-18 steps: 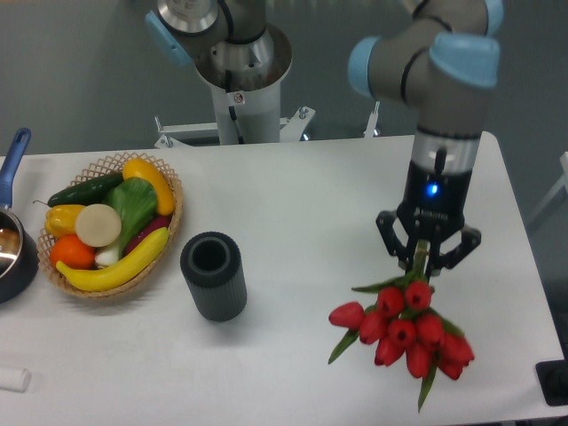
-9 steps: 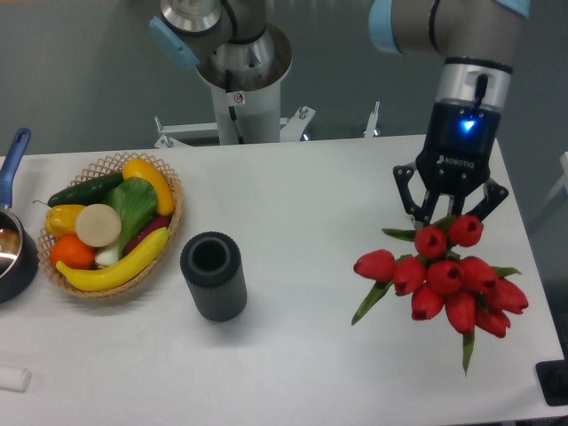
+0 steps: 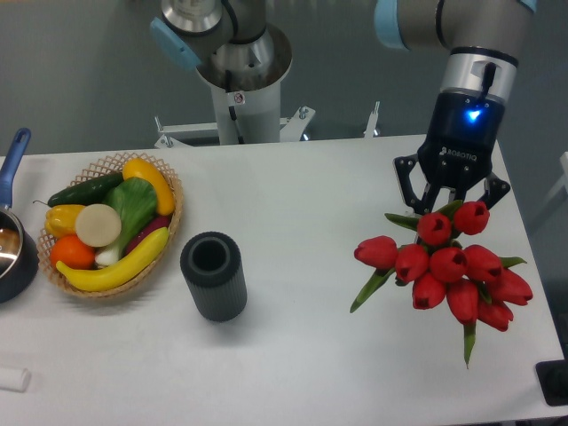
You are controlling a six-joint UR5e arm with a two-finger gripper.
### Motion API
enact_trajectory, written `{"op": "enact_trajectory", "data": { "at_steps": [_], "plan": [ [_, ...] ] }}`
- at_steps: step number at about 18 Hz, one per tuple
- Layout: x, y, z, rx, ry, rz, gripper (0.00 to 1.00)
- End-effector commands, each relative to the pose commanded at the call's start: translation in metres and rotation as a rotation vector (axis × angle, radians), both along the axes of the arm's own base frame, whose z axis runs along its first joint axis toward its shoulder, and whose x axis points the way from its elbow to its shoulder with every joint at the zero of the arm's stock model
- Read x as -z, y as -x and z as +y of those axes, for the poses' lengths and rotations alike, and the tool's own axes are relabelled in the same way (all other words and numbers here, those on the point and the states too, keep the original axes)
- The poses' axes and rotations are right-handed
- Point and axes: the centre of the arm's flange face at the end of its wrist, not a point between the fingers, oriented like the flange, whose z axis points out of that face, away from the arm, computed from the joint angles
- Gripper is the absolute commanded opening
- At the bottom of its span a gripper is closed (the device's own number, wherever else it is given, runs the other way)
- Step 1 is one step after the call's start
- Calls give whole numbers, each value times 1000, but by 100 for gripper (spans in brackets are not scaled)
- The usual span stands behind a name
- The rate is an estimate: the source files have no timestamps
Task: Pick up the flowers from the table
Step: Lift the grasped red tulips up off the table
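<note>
Camera view: pincer [image 3: 452, 197] pinched the stems of the flowers [image 3: 448, 271], which hung at the right above the worktop [image 3: 302, 222].
Lift: best done straight up, grip firm, well apart from the vase [image 3: 214, 275].

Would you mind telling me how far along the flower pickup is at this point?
Done: the gripper is shut on the flowers, gripping the stems just above the red heads. In hand: the bunch hangs below the gripper and appears clear of the table, though one view cannot confirm the gap. Left: little, perhaps raising it further; the dark cylinder and basket play no part.
</note>
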Motion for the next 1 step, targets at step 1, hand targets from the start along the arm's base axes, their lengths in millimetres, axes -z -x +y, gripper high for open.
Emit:
{"op": "enact_trajectory", "data": {
  "at_steps": [1],
  "plan": [
    [-1,0,1,2,0,1,30]
  ]
}}
